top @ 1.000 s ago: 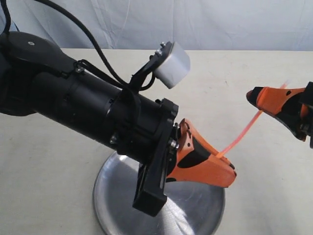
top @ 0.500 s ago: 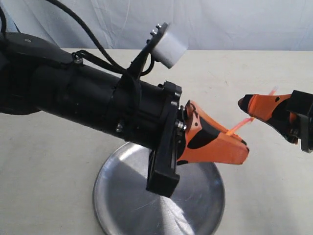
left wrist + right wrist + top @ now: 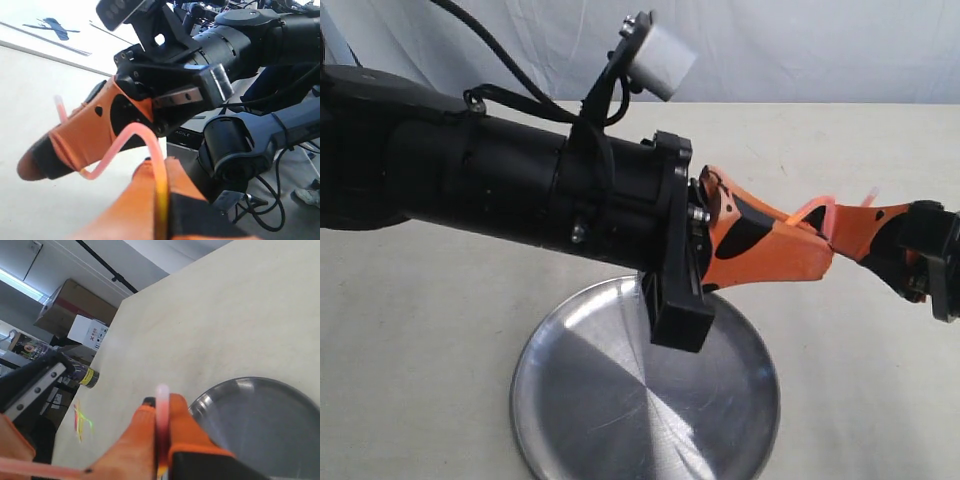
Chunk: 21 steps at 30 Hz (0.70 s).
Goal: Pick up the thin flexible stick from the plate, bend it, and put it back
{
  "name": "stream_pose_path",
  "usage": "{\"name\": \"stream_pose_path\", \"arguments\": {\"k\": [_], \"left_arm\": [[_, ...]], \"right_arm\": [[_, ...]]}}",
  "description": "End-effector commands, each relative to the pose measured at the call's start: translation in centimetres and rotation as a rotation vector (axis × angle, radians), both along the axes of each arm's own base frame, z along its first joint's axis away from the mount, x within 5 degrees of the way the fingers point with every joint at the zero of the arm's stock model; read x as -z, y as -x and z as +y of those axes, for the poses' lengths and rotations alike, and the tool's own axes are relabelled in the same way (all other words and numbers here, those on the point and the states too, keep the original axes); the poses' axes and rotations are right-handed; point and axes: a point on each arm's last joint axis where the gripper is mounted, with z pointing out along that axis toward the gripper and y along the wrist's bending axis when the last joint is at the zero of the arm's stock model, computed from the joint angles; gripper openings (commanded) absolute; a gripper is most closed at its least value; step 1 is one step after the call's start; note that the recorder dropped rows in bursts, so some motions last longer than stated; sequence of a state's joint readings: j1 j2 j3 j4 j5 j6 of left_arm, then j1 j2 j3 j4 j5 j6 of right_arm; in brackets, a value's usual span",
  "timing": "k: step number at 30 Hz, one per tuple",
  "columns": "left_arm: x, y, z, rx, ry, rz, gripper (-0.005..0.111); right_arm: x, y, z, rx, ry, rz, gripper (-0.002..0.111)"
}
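The thin orange-red stick (image 3: 816, 208) arches in the air between both grippers, bent into a hump. My left gripper (image 3: 817, 252) is shut on one end, and the strand (image 3: 150, 142) curves up out of its closed fingers. My right gripper (image 3: 842, 232) is shut on the other end; a pale tip (image 3: 162, 392) pokes out past its fingers. The two fingertips nearly touch, a little above and right of the round steel plate (image 3: 590, 400), which lies bare on the table.
The big black left arm (image 3: 500, 200) with its white wrist camera (image 3: 658, 58) crosses the left half of the view above the plate. The beige table (image 3: 420, 340) runs back to a white cloth backdrop (image 3: 800, 50).
The grippers have closed in on each other until their tips almost meet. The stick, first a straight span between them, has buckled into an arch. The left arm moved right and up.
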<state>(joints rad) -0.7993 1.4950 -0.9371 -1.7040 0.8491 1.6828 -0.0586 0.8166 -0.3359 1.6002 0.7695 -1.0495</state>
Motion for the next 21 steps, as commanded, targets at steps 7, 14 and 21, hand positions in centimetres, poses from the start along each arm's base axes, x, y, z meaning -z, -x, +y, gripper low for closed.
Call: {"name": "stream_pose_path", "arguments": {"k": [7, 14, 21], "left_arm": [[0.14, -1.24, -0.09, -0.128, -0.025, -0.008, 0.0], [0.41, -1.84, 0.03, -0.194, -0.057, -0.024, 0.0], [0.52, -2.1, 0.09, -0.222, -0.07, -0.028, 0.0]], "right_arm": [[-0.34, 0.92, 0.95, -0.14, -0.033, -0.025, -0.001], [-0.24, 0.96, 0.95, -0.146, -0.02, -0.024, -0.001], [-0.21, 0.97, 0.95, -0.147, -0.016, -0.023, -0.001]]}}
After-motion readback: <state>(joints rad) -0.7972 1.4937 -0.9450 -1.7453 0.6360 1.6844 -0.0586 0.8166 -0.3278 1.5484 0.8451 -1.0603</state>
